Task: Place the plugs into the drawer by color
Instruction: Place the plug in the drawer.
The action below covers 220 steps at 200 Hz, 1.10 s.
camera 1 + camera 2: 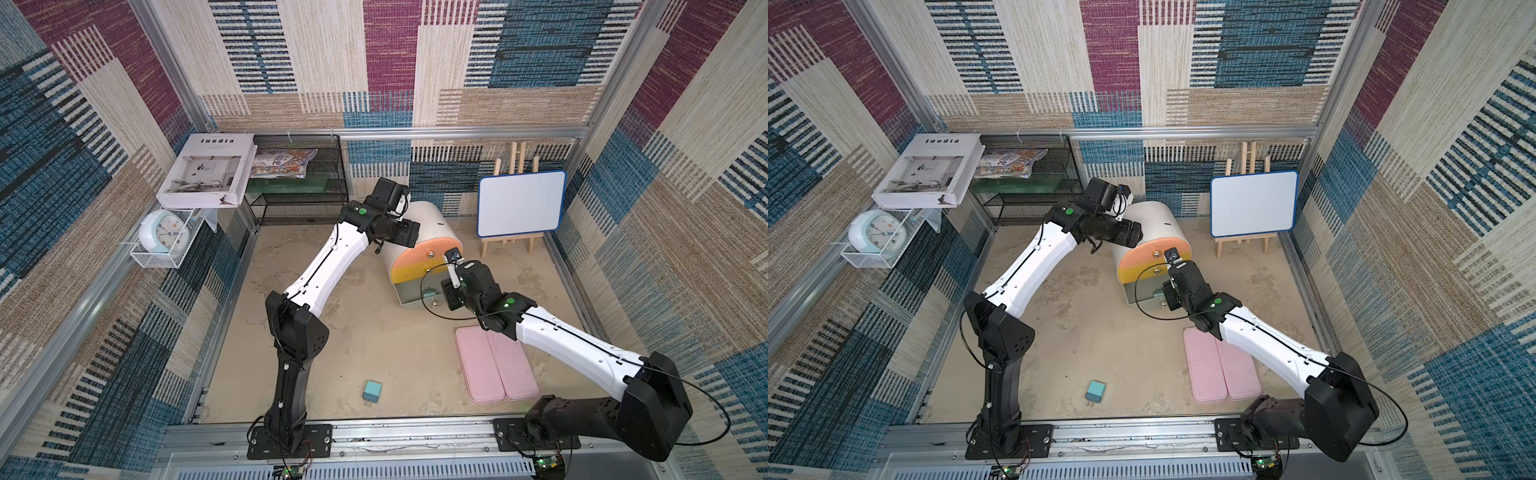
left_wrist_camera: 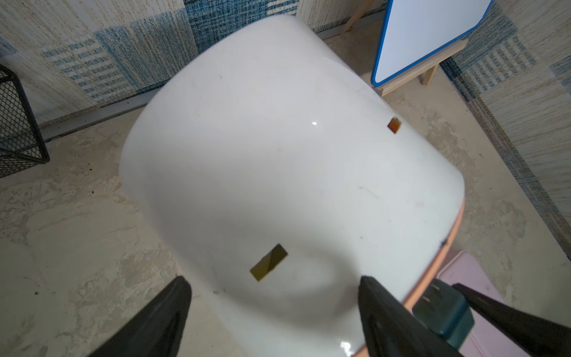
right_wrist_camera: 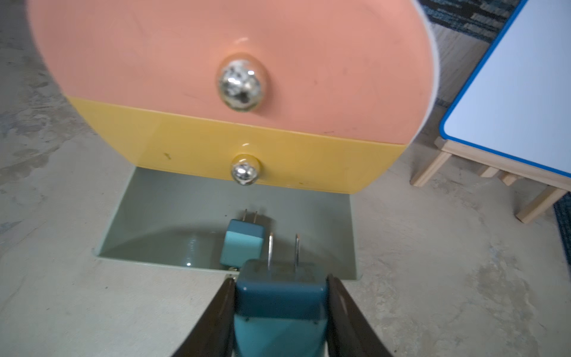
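Nearest, a loose blue plug [image 1: 372,391] lies on the tabletop [image 1: 374,332] by the front rail, well apart from two flat pink cases [image 1: 494,365] lying side by side. Farther back, the right end effector [image 3: 280,279] is clamped narrowly on a held blue plug [image 3: 279,304], prongs pointing ahead, at the front edge of the pulled-out grey drawer [image 3: 173,222], where another blue plug [image 3: 242,244] already lies. Beyond, the left end effector [image 2: 273,278] is spread wide over the white shell of the drawer cabinet [image 1: 432,224], holding nothing; whether it touches the shell cannot be told. A whiteboard [image 1: 521,203] stands behind.
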Each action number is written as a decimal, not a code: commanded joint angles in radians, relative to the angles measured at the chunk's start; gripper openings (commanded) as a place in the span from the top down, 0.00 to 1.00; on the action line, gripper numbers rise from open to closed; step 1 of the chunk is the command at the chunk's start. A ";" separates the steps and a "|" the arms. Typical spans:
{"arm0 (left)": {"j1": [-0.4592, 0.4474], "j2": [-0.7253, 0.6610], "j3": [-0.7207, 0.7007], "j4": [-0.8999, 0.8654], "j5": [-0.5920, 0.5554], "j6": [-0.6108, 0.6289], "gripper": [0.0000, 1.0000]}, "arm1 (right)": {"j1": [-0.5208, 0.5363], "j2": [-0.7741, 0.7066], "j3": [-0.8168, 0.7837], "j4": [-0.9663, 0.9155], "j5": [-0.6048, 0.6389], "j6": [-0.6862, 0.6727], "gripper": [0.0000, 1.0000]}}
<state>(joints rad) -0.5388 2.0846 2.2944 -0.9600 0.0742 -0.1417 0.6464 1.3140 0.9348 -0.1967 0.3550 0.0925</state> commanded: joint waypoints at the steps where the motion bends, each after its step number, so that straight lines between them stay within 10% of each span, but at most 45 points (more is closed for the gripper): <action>1: 0.002 0.003 -0.010 -0.020 0.001 0.014 0.12 | -0.039 0.021 0.007 0.012 0.016 -0.010 0.65; 220: 0.002 0.002 -0.041 -0.018 0.014 0.002 0.13 | -0.086 0.238 0.062 0.088 0.190 -0.063 0.50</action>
<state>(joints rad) -0.5381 2.0834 2.2589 -0.9028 0.1013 -0.1497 0.5610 1.5463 0.9863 -0.1215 0.5156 0.0307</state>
